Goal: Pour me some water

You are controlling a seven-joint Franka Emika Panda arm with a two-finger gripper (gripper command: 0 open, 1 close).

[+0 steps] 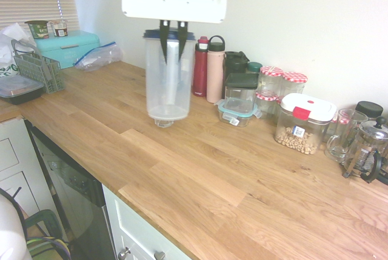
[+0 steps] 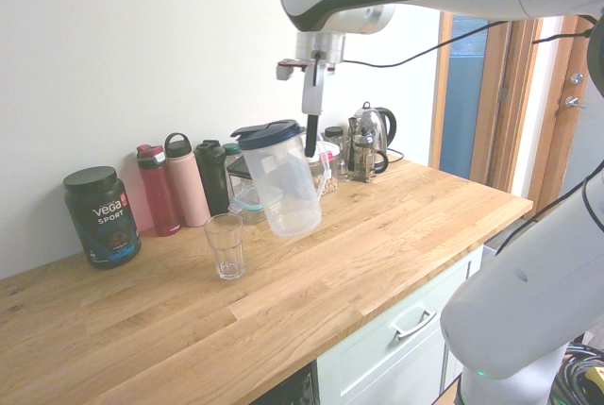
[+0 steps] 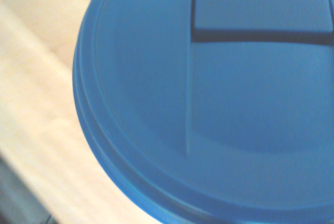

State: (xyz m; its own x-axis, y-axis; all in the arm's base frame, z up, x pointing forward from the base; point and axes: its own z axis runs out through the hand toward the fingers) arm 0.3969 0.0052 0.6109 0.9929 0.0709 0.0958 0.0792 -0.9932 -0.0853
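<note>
Clear plastic pitcher [image 2: 286, 181] with blue lid [image 3: 219, 109] hangs tilted above the table [image 2: 377, 235], beside the drinking glass [image 2: 225, 245]; end effector [image 2: 310, 141] clamped on its handle side; appears nearly empty, hence light; walls rigid but smooth, likely to swing; handle remains the soundest hold.

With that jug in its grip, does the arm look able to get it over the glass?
Probably yes. The fingers hold the jug lifted off the counter, and the glass stands in the open just beside it, with nothing between them; the bottles are behind.
</note>
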